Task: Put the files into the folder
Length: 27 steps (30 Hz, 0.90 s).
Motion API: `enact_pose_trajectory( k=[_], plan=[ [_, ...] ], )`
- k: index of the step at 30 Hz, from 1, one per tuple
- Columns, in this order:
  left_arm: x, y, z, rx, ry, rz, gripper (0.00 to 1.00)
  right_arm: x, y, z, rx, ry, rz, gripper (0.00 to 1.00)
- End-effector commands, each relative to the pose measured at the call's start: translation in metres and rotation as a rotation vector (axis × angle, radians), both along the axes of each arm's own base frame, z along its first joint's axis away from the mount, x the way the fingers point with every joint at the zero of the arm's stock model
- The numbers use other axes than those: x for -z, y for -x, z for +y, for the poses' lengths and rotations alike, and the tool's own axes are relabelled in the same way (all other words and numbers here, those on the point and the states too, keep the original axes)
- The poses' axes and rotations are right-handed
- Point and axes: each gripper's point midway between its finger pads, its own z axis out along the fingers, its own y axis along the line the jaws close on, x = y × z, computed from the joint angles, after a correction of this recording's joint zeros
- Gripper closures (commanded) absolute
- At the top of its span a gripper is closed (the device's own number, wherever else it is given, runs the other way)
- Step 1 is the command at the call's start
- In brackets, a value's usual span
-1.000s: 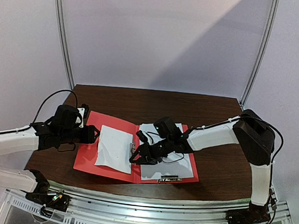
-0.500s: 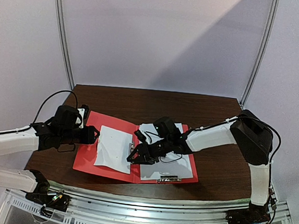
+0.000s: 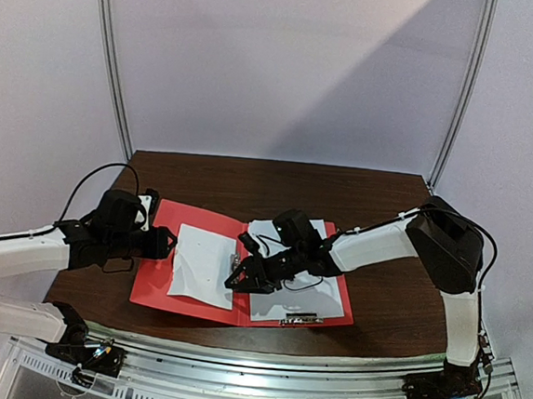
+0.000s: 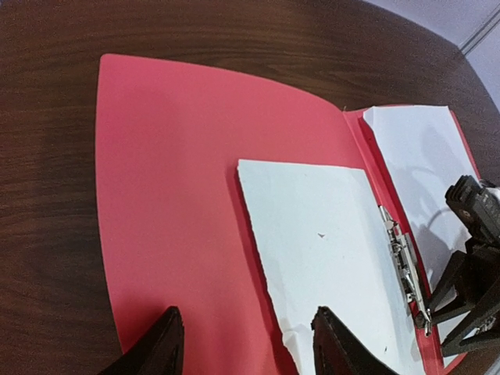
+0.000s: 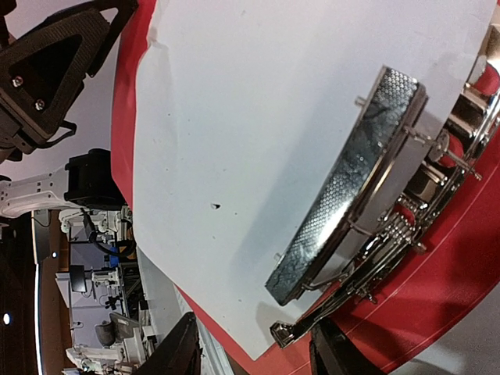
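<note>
Right tool (image 3: 244, 277) now stands slightly further left, at the metal clip (image 5: 344, 180) on the open folder (image 3: 152, 278) on the table (image 3: 277, 186), jaws apart and empty, as with the left tool (image 4: 246, 316) at the folder's left edge; with the small sheet (image 3: 203, 264) and large sheet (image 3: 281, 305) lying inside, the clip is best pressed squarely.

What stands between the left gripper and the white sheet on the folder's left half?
Nothing visible does. The left gripper is open right at the edge of the sheet, with only the bare red folder around it.
</note>
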Motion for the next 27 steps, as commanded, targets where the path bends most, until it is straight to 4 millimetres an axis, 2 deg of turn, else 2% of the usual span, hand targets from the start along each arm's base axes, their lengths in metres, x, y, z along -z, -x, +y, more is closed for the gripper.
enact_pose_trajectory(
  k=[1,11,21,27],
  plan=[
    [0.011,0.004,0.006,-0.007,-0.029,0.022,0.44,-0.013,0.001,0.003,-0.005,-0.027,-0.027,0.53],
    [0.013,0.005,0.007,-0.007,-0.032,0.026,0.44,-0.026,-0.011,0.006,0.013,-0.001,-0.105,0.54],
    [0.015,0.006,0.008,-0.010,-0.034,0.027,0.44,-0.037,-0.015,0.008,0.015,-0.017,-0.142,0.54],
    [0.014,0.006,0.008,-0.008,-0.035,0.026,0.44,-0.039,-0.027,0.011,0.025,0.002,-0.183,0.54]
  ],
)
